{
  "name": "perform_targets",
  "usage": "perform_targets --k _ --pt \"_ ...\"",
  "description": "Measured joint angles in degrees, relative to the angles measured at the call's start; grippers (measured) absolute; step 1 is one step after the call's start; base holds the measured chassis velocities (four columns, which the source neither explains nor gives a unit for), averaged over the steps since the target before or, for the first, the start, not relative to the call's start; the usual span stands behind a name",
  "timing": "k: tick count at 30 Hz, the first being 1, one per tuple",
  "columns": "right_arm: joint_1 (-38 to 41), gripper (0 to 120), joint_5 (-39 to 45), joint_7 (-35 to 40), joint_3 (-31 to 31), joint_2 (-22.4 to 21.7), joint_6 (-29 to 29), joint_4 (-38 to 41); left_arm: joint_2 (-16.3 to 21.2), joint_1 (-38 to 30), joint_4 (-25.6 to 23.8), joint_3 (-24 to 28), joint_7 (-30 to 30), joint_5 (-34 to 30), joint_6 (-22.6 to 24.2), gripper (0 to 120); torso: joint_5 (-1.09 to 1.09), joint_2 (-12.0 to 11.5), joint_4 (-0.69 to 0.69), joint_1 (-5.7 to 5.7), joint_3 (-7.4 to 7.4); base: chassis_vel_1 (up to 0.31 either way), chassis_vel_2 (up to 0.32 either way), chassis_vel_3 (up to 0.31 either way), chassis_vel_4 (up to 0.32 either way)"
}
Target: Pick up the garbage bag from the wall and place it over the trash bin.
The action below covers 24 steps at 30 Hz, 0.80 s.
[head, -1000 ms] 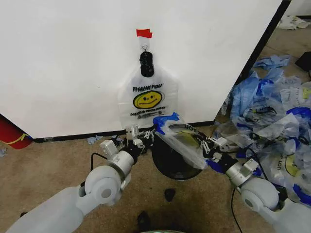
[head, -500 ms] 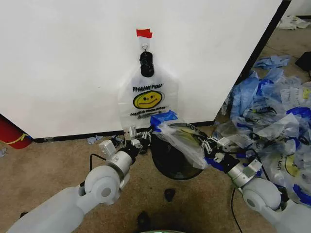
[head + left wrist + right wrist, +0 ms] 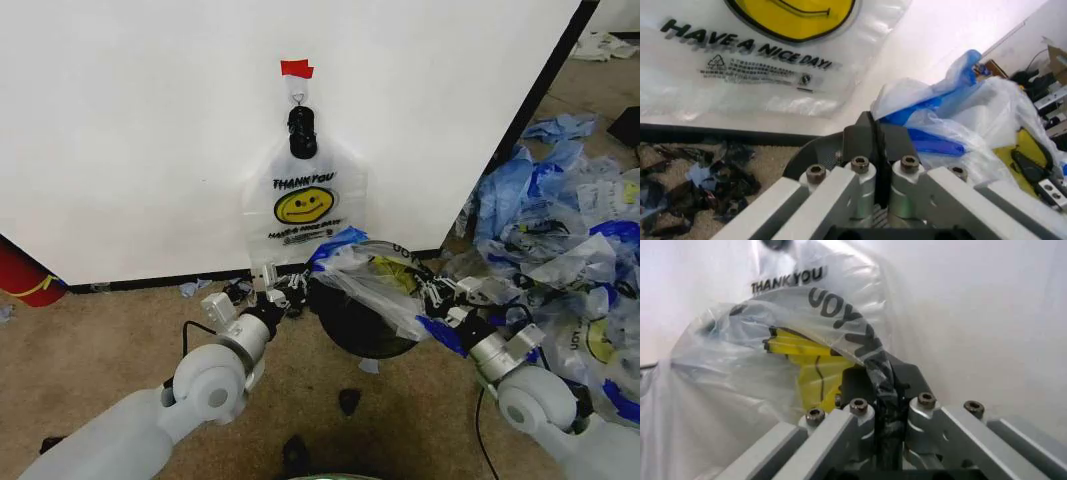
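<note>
Many garbage bags: a heap on the floor at the right, one hangs upright on the wall, one garbage bag stretched left-right over the single trash bin. Left gripper and right gripper fingers each clamped on its edges.
</note>
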Motion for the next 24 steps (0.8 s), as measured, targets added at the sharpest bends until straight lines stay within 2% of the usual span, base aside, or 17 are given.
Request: perform_targets --k 6,18,23,24 --pt "-1.07 0 5.06 1.54 0.89 0.68 -1.43 1.83 -0.46 1.44 -0.54 -0.86 0.26 0.11 -0.06 0 0.0 0.0 0.0 0.0 0.0 0.0 0.0 0.0 0.0" --pt "-2.35 0 8.65 2.93 2.34 1.43 -2.43 2.87 -0.74 3.33 -1.7 -2.51 1.46 0.45 -0.65 0 0.01 0.0 0.0 0.0 0.0 0.0 0.0 0.0 0.0" --pt "-2.95 0 8.33 3.11 2.54 1.32 -2.47 3.23 -0.64 4.66 -2.34 -4.04 1.42 -0.41 -0.85 20 0.02 0.0 0.0 0.0 0.0 0.0 0.0 0.0 0.0" --pt "-2.95 0 8.33 3.11 2.54 1.32 -2.47 3.23 -0.64 4.66 -2.34 -4.04 1.42 -0.41 -0.85 20 0.02 0.0 0.0 0.0 0.0 0.0 0.0 0.0 0.0"
